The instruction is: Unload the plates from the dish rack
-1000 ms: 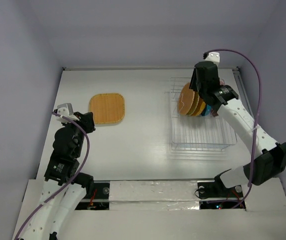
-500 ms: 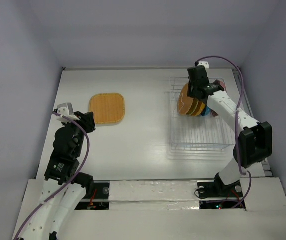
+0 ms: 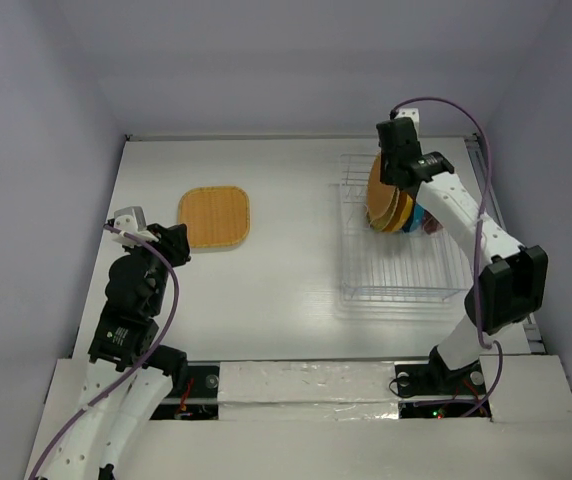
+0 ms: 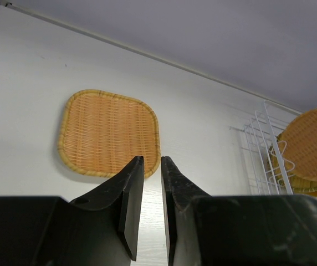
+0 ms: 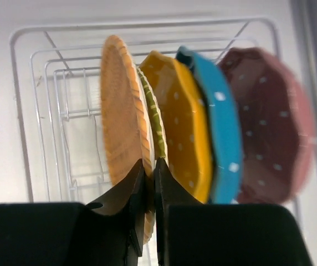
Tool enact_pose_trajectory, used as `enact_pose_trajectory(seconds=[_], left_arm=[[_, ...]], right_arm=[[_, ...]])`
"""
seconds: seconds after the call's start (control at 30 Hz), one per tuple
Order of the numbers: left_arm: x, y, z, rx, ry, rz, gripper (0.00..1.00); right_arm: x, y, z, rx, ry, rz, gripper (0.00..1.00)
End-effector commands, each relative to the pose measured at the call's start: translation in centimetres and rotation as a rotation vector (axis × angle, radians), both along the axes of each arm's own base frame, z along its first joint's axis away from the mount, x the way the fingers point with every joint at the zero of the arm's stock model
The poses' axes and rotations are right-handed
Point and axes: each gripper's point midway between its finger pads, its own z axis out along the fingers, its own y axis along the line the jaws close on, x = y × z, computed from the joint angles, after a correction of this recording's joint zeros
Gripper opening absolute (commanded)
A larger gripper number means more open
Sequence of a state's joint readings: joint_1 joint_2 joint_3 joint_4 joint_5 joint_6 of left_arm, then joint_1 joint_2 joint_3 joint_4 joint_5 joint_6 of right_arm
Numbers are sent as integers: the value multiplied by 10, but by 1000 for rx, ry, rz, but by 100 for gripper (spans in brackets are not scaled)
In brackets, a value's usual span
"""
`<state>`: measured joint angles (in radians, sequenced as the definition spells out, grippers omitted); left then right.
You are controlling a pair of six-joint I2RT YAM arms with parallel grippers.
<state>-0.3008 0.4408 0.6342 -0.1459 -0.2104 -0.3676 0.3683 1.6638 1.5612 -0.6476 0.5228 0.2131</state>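
**Right claw on front plate, lift is the risky bit**

My right claw (image 5: 150, 166) is nearly closed, pinching the lower rim of the tan woven plate (image 5: 119, 111). That plate stands on edge at the front of the row in the dish rack (image 5: 36, 111). Touching it from behind is a green-striped rim (image 5: 157, 127); can't tell what that belongs to. Then come the orange dotted plate (image 5: 180, 122), blue plate (image 5: 222, 127) and dusty-red plate (image 5: 269, 122), all leaning together.

Risks as I judge them:
- The green rim sits right at my fingertip, so I may drag it up too.
- It's a thin rim pinch, so the plate could swivel or slip.
- With the front plate out, the leaning row may topple.
- The rim could snag the rack wire.

My left claw (image 4: 152, 166) is narrow and holding nothing, above the worktop (image 3: 286, 200) near the other tan plate (image 4: 108, 133), which lies flat.
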Motion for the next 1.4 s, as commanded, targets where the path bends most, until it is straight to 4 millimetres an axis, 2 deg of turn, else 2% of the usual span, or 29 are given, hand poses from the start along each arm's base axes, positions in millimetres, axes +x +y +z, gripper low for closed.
enact_pose_trajectory(seconds=[0.0,0.13,0.17,0.2,0.23,0.27,0.3,0.33,0.37,0.4,0.43,0.47,0.53,0.57,0.6,0.63,0.67,0.7,0.73,0.77,0.8,0.87,0.9,1.07,1.17,1.23,1.3,1.37], left_arm=[[0,0,11,-12,-46,0,17],[-1,1,13,-17,-53,0,18],[-2,1,14,-18,-57,0,18],[-2,1,14,-18,-57,0,18],[-2,1,15,-19,-59,0,20],[-2,1,14,-20,-57,0,21],[-2,1,14,-21,-57,0,22],[-2,1,12,-19,-50,0,23],[-1,0,11,-19,-45,0,24],[-1,0,11,-17,-44,0,25],[-1,0,11,-17,-42,0,26],[0,0,10,-18,-41,0,27],[0,0,10,-16,-38,0,29],[-1,0,10,-18,-39,0,29],[-1,0,10,-17,-38,0,29],[-1,0,11,-18,-41,0,30],[-1,0,10,-19,-38,0,30],[-1,3,11,-19,-41,9,30],[-1,3,11,-18,-41,9,30],[-1,3,11,-20,-42,10,30],[-1,3,10,-19,-41,10,30],[-1,3,11,-20,-44,10,31],[-1,3,11,-19,-44,9,31],[-1,3,12,-21,-47,9,31],[-2,3,12,-22,-48,9,32],[-2,3,12,-21,-50,9,32],[-2,3,12,-21,-50,9,32],[-2,3,12,-22,-50,9,32]], right_arm=[[-11,-5,104,9,-228,-9,0],[-25,14,145,80,-324,31,0],[-25,37,154,144,-358,105,0],[-25,51,161,191,-385,152,0],[-25,67,156,246,-389,184,0],[-24,99,161,335,-410,279,0],[-24,119,159,394,-406,332,0],[-19,142,143,443,-371,375,0],[-18,173,151,568,-392,442,0],[-21,200,148,629,-384,494,0],[-19,217,144,684,-374,518,0],[-8,245,139,792,-368,531,0],[-1,277,133,895,-349,552,0],[9,301,125,980,-303,572,0],[12,315,118,1015,-276,577,0],[10,332,121,1088,-255,600,0],[14,341,125,1123,-250,613,0],[18,360,95,1132,-190,611,0],[13,374,88,1152,-165,620,0],[12,383,80,1175,-139,612,0],[18,389,62,1176,-110,598,0],[13,405,48,1208,-70,588,0],[16,408,31,1208,-48,568,0],[18,419,-14,1166,23,494,8],[20,420,-36,1139,56,474,14],[20,420,-45,1124,72,469,23],[17,418,-63,1089,117,455,33],[10,419,-75,1052,142,470,38]])
